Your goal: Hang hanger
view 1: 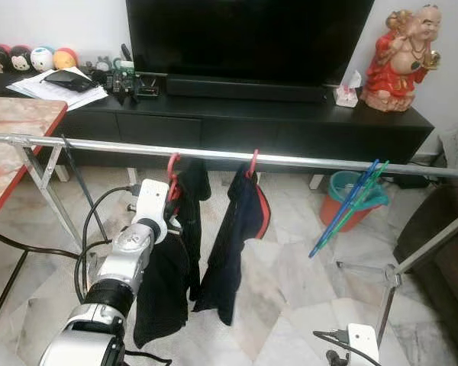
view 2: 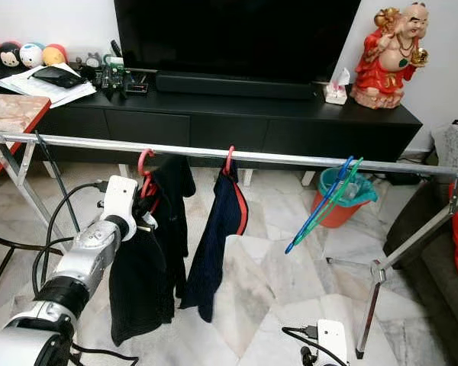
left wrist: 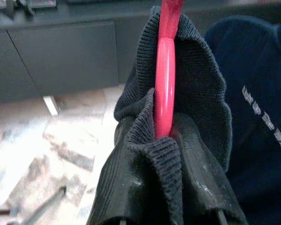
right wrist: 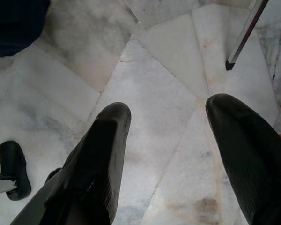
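Where its fingers close around the red hanger (left wrist: 165, 89) and the black garment (view 1: 162, 286) draped on it, the left end effector (left wrist: 171, 136) sits just under the silver rail (view 1: 305, 160), hanger not yet hooked over it. The right end effector (right wrist: 166, 154) hangs wide open above the marble floor (right wrist: 168, 70).

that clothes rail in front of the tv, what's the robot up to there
The robot is hanging laundry. Its left gripper is shut on a red hanger carrying a black garment, with the hanger's hook at the metal rail. Beside it a dark blue garment already hangs on another red hanger, and blue and green empty hangers hang further along. The right gripper hangs idle and open over the marble floor.
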Controlling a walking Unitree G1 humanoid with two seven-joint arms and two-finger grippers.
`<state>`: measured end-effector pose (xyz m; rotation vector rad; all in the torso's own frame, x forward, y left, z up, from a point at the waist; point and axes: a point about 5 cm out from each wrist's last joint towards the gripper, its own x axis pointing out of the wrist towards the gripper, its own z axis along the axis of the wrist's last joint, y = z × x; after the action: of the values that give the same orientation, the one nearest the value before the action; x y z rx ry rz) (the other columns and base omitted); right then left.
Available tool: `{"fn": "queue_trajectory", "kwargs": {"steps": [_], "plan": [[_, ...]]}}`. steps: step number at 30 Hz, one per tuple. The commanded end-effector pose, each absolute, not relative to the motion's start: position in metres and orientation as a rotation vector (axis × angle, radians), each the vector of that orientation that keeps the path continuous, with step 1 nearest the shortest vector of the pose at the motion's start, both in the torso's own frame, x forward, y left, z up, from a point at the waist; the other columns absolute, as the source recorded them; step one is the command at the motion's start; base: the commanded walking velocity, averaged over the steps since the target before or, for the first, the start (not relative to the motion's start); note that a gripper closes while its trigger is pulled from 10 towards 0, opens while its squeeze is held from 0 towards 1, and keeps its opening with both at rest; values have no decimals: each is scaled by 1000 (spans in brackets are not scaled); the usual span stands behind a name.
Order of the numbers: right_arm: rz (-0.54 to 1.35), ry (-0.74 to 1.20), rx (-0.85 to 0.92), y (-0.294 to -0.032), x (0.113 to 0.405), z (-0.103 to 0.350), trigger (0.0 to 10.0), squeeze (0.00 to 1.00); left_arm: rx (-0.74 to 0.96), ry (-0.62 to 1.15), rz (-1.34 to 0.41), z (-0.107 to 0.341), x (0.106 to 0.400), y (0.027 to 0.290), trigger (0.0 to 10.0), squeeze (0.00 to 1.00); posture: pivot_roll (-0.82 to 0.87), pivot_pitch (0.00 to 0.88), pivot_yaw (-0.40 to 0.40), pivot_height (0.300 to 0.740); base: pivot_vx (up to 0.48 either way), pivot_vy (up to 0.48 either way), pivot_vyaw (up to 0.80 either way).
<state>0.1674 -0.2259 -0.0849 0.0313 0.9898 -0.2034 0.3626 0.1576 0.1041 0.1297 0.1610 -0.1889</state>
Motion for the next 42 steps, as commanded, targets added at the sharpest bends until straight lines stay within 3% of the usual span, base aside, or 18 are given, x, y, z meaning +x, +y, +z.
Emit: {"fn": "queue_trajectory", "kwargs": {"steps": [1,14,31,42], "plan": [[-231,980,31,-231,166,-84,10000,0,123,63,-194,121,368,152,10000,0,40,0,-106,740,0,0,0],[-247,982,22,-231,167,-84,10000,0,118,34,-190,115,364,158,10000,0,48,0,-109,740,0,0,0],[-232,998,2,-230,166,-85,10000,0,142,32,-230,109,358,158,10000,0,56,0,-105,740,253,0,-79],[-227,1000,1,-230,166,-85,10000,0,150,55,-301,103,350,161,10000,0,59,0,-106,740,0,0,0]]}}
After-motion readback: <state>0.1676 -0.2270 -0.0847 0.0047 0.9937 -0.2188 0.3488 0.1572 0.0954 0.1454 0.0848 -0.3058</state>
